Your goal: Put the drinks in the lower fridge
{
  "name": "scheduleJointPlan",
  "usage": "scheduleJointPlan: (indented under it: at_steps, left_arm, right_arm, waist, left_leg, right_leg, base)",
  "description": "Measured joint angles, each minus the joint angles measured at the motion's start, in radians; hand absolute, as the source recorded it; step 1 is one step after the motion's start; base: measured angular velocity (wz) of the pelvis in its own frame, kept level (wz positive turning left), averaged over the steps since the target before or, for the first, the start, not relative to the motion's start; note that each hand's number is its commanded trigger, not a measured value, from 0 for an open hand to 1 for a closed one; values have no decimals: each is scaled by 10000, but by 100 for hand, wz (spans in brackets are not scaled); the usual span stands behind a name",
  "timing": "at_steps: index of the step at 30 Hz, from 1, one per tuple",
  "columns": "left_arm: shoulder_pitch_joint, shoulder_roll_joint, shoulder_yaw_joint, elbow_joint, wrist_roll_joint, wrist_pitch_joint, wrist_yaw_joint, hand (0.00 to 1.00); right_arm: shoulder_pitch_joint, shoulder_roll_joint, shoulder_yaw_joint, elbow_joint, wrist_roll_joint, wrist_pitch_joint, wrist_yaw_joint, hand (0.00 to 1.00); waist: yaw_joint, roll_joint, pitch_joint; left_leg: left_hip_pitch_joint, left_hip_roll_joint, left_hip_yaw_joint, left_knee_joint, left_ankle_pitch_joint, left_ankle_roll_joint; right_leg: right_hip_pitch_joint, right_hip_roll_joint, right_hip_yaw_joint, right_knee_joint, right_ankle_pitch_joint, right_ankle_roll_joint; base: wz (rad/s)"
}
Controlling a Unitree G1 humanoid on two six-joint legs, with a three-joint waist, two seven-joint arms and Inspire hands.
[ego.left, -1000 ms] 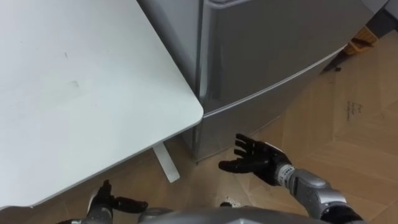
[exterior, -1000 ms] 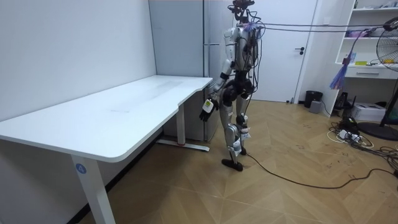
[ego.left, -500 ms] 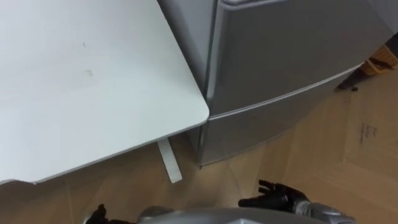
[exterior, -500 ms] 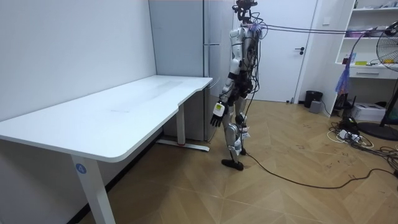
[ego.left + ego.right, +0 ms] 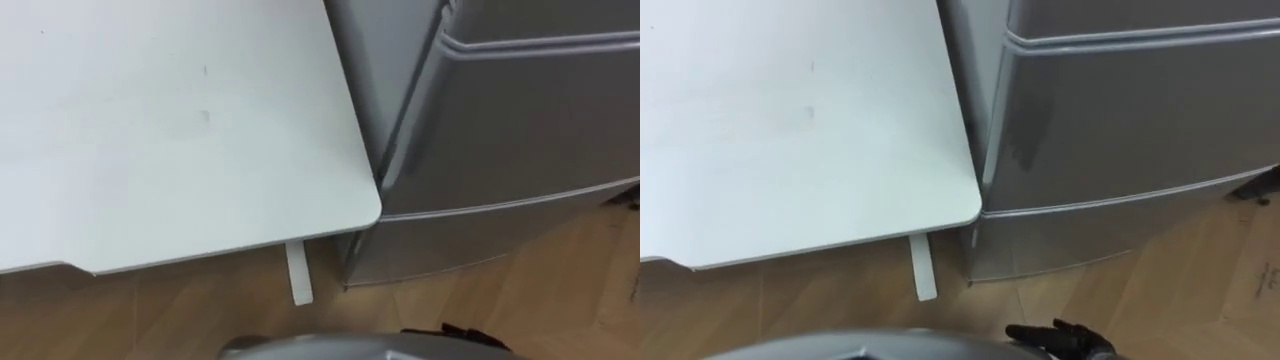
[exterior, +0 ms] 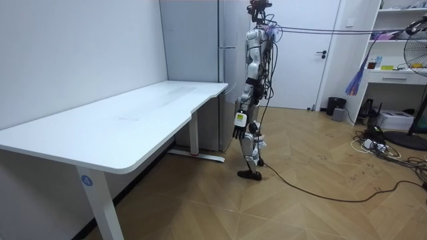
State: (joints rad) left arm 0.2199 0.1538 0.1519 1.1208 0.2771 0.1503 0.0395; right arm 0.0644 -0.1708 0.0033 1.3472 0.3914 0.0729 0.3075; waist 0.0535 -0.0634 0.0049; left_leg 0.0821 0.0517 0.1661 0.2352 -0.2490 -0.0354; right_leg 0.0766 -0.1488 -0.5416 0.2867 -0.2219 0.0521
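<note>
Your right hand point(image 5: 1060, 341) sits low at 5 o'clock in the eye views, just clear of your torso. The dark fingers point(image 5: 1025, 331) are stretched out and slightly spread, pointing toward 9 o'clock, and there's nothing in them. The wrist runs off toward 4 o'clock. In the room view you're standing tall, legs close to straight. Your left arm hangs almost straight down from the shoulder, with the hand at thigh height on the 9 o'clock side of your legs and its back to the camera.
</note>
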Motion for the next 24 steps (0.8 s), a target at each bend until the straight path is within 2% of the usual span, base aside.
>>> scheduleJointPlan:
  at_steps: [3, 5, 7, 9, 10, 12, 15, 18, 21, 24]
  left_arm:
    - [-276, 1, 70, 17, -1, -43, -23, 0]
    - [-359, 16, 15, -21, 2, -33, -73, 0]
    - [-362, 38, -6, -32, 109, -34, -129, 0]
    - [-362, 61, -11, -27, 109, -86, -139, 0]
    - [-361, 78, -9, -27, 109, -92, -137, 0]
    - [-362, 174, -1, -26, 116, -87, -79, 0]
    - [-392, 220, -5, -14, 105, -42, 9, 0]
    - [-319, 219, -1, -26, 220, -46, 20, 0]
    - [-274, 176, -30, -15, 286, -48, 186, 0]
    - [-240, 146, -202, -2, 284, -56, 241, 0]
  right_arm:
    - [11, -81, -176, -52, 32, 137, -110, 0]
    - [17, -84, -259, -96, 51, 204, -150, 0]
    - [16, -102, -287, -152, 84, 329, -156, 0]
    - [55, -72, -478, -190, 297, 379, -159, 0]
    - [68, -64, -503, -186, 329, 379, -164, 0]
    - [158, -31, -683, -190, 441, 384, -210, 0]
    - [238, -26, -895, -187, 437, 386, -208, 0]
    - [311, -40, -962, -178, 315, 361, -219, 0]
    - [315, -59, -826, -157, 317, 314, -257, 0]
    - [315, -67, -674, -168, 371, 287, -319, 0]
  waist:
    - [42, 7, 3]
    - [-43, 47, -8]
    - [-195, 78, -21]
    - [-519, 163, -28]
    - [-564, 165, -27]
    - [-667, 169, -30]
    - [-884, 189, -25]
    - [-869, 225, -18]
    - [-814, 244, 26]
    - [-770, 224, 48]
  left_leg:
    - [-9, -173, 272, 6, -184, 302]
    - [-36, -247, 166, 6, -270, 438]
    - [-54, -323, -125, 67, -334, 546]
    - [-255, -497, -704, 260, -360, 681]
    - [-282, -520, -820, 263, -349, 711]
    - [-434, -778, -1306, 358, -307, 791]
    - [-634, -983, -1956, 666, -299, 809]
    - [-721, -1002, -1995, 801, -300, 806]
    - [-735, -975, -2060, 761, -280, 764]
    - [-754, -957, -2174, 686, -231, 678]
  right_leg:
    - [-242, -374, 77, 697, -205, 142]
    - [-274, -485, 320, 888, -202, 148]
    - [-216, -499, 804, 879, -129, 235]
    - [37, -356, 1602, 426, 98, 339]
    - [99, -340, 1757, 304, 132, 369]
    - [276, -285, 2400, -124, 189, 406]
    - [611, -230, 2746, -695, 246, 459]
    - [870, -154, 3000, -1032, 252, 470]
    - [998, -67, 3212, -1283, 251, 472]
    - [1133, -8, 3173, -1369, 250, 474]
  base:
    - [12]
    - [22]
    - [40]
    - [71]
    - [62]
    - [57]
    - [64]
    - [33]
    - [10]
    - [7]
